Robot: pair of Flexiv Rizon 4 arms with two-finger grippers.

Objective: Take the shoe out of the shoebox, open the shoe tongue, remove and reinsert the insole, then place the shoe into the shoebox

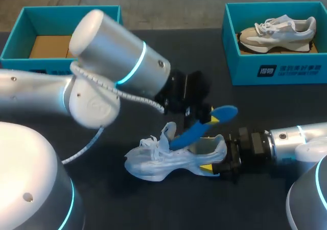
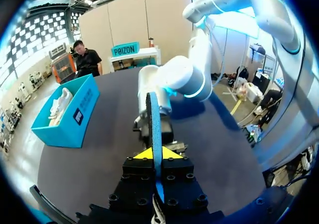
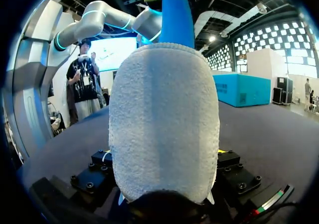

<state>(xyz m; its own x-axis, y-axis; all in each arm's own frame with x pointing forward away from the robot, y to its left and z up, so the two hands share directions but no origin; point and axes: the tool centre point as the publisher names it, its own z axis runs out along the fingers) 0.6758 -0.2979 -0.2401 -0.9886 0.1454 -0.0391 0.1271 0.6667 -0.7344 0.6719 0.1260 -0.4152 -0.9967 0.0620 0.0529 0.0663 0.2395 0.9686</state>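
A white shoe stands upright on the dark table in the head view. My right gripper comes in from the right and is shut on the shoe's heel. In the right wrist view the fuzzy white heel sits between my fingers and hides them. A blue insole slants up out of the shoe's opening, and my left gripper is shut on its upper end. In the left wrist view the insole stands edge-on between the yellow tips of the left gripper. The blue insole rises above the heel.
A teal shoebox with a bare cardboard floor stands at the back left. A second teal shoebox at the back right holds a beige and white shoe. My left arm spans the middle of the table.
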